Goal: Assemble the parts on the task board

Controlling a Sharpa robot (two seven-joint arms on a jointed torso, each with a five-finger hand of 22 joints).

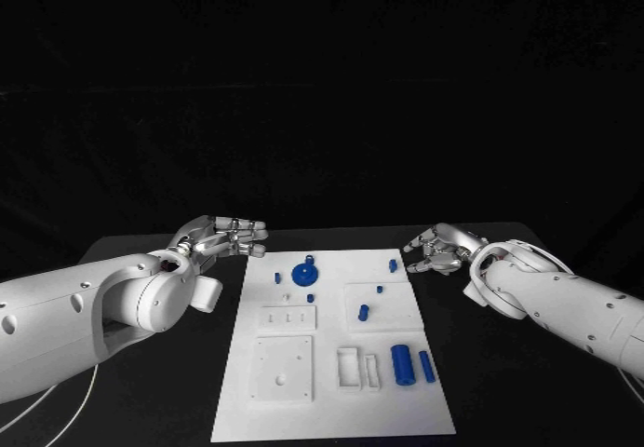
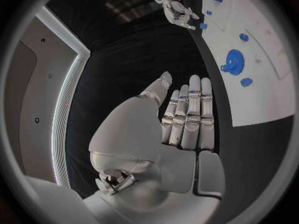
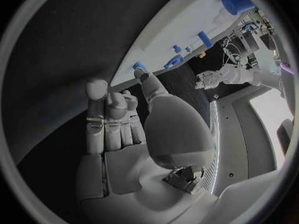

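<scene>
We see the task board (image 1: 336, 372) lying flat in the middle of the black table (image 1: 161, 270), and the blue parts are spread over it: a gear (image 1: 304, 274) near the far end, some small pegs (image 1: 278, 277) around it, and two longer cylinders (image 1: 400, 363) side by side near the close right part of the board. Our left hand (image 1: 225, 237) hovers just beside the far left corner of the board, and our right hand (image 1: 440, 250) is near the far right corner; neither touches a part. In the wrist views the fingers of both hands, stretched out on the left and curled on the right, lie rather close together, with the thumb a little apart, and they hold nothing. We judge that the parts are light, stiff plastic pieces, probably smooth and a bit slippery for metal fingers, so a firm but gentle pinch should be enough and little force is needed. The small pegs look hard to take; we would pinch them on their sides between the thumb and one finger. The gear we would take by its rim or by the small knob at its top, if it is one. The cylinders can roll, so we would grip them across the middle, from above.
</scene>
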